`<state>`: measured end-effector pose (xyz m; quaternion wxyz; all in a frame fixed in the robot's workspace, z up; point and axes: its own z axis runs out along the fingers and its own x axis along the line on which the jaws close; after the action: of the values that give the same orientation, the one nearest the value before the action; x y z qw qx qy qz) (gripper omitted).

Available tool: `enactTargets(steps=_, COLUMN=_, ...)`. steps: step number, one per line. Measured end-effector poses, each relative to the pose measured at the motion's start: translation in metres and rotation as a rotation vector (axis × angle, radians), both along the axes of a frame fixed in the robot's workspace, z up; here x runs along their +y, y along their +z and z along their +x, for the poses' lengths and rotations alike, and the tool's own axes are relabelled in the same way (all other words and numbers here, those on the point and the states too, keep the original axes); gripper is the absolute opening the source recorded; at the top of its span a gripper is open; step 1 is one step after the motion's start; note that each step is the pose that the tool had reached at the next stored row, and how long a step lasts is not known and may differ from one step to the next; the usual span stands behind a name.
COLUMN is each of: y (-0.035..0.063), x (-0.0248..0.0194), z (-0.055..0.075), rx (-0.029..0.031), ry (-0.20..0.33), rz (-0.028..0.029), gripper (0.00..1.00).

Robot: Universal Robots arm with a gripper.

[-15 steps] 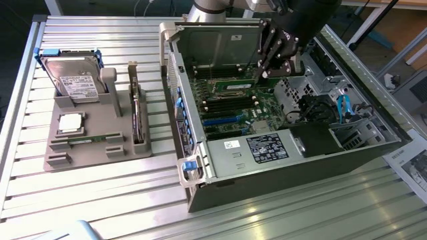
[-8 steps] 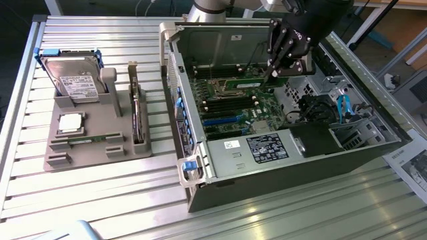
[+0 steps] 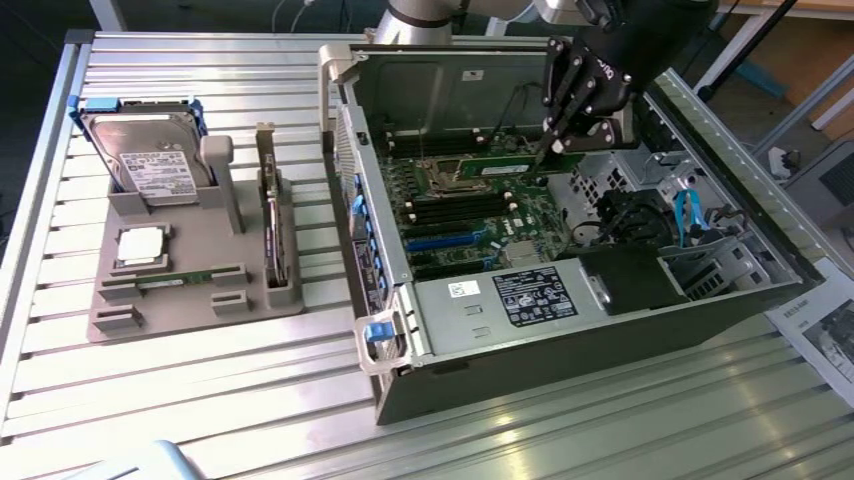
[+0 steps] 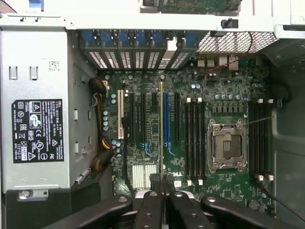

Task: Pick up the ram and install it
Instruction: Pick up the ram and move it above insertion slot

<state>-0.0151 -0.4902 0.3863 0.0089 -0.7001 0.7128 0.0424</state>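
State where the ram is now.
On the exterior view's right, the ram is held in the hand, over the motherboard inside the open computer case.

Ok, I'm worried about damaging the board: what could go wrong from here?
1. In the wrist view the ram lines up with the blue expansion slot, not the black memory slots; lowered there, it may jam.
2. The claw seems to grip it near one end, so pressing could tilt it.
3. The open processor socket beside those slots could be struck.
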Motion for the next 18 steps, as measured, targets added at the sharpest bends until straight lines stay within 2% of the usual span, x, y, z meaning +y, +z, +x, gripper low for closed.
enactTargets(steps=4, y=-0.0005, x=0.0100, z=0.000, rx=-0.0001, ry=0.000, rz=0.0002, gripper=0.12)
enactTargets(steps=10, y=-0.0008, x=0.0220, z=0.000, rx=-0.0001, ry=0.000, rz=0.0002, gripper=0.12)
enactTargets(steps=18, y=-0.0012, x=0.0417, z=0.000, rx=-0.0001, ry=0.000, rz=0.0003, gripper=0.12)
